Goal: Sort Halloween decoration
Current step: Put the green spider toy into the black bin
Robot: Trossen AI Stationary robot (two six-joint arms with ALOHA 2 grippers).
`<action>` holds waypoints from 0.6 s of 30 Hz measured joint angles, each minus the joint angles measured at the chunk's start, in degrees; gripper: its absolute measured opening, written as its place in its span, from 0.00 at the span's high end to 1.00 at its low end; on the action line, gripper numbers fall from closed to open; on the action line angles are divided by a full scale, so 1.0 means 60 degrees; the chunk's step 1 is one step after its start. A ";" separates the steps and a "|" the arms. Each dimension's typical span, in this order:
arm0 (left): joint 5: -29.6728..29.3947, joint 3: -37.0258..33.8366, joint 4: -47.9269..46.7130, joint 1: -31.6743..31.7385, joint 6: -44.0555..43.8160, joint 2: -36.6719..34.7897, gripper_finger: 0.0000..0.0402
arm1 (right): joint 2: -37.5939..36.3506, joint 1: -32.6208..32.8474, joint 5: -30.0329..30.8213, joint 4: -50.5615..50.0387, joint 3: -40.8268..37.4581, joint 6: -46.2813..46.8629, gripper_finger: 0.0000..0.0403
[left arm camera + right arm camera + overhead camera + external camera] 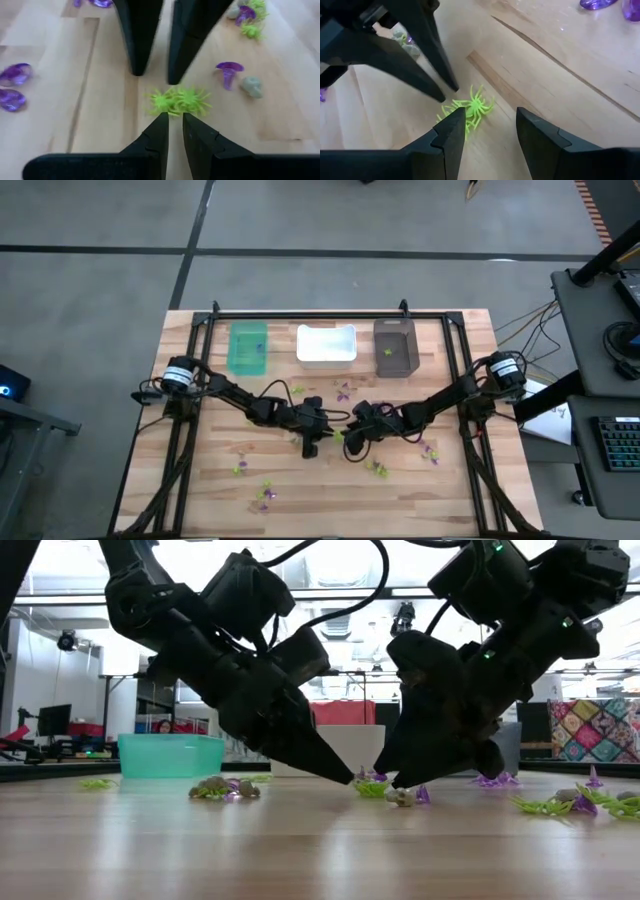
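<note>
Two tangled lime-green spider trinkets (177,100) lie on the wooden table near its middle (338,436). My left gripper (175,117) comes at them from the table's left, slanting down, with a narrow gap between its fingertips and nothing in it. My right gripper (490,116) comes from the right, part open, its fingers either side of the spiders (472,106). In the low view both grippers' tips (350,778) (400,780) hover a little above the tabletop beside the green spiders (372,788). A purple trinket (229,72) and a greyish one (252,86) lie close by. My left gripper's fingertips (161,120) stand right at the spiders' legs (165,111); whether they touch, I cannot tell. My right gripper has one fingertip (454,122) in front of a spider's legs (465,122); whether it touches them, I cannot tell.
A teal bin (248,348), a white bin (326,345) and a dark brown bin (395,347) stand in a row at the far edge. More purple, green and greyish trinkets lie scattered near the front (265,498), at the right (430,452) and behind the grippers (344,392).
</note>
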 joint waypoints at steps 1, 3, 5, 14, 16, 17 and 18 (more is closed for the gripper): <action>-0.0045 0.0000 0.0002 0.0007 0.0062 0.0000 0.90 | 0.0000 0.0000 -0.0007 0.0002 0.0000 0.0000 0.59; -0.0152 0.0000 0.0036 0.0009 0.0173 0.0000 0.90 | 0.0000 0.0000 -0.0007 0.0005 -0.0004 0.0000 0.59; -0.0272 0.0000 0.0119 0.0013 0.0216 0.0028 0.90 | 0.0000 -0.0002 -0.0003 0.0011 -0.0004 0.0002 0.59; -0.0297 0.0000 0.0326 0.0020 0.0173 0.0333 0.90 | 0.0000 -0.0091 0.0006 0.0047 -0.0004 0.0195 0.59; -0.0297 0.0000 0.0369 0.0020 0.0149 0.0342 0.90 | 0.0000 -0.0086 0.0004 0.0055 -0.0004 0.0260 0.59; -0.0297 0.0000 0.0364 0.0020 0.0147 0.0342 0.90 | 0.0000 -0.0084 0.0003 0.0072 -0.0004 0.0262 0.59; -0.0297 0.0000 0.0372 0.0020 0.0147 0.0333 0.90 | 0.0000 -0.0084 0.0000 0.0082 -0.0004 0.0275 0.59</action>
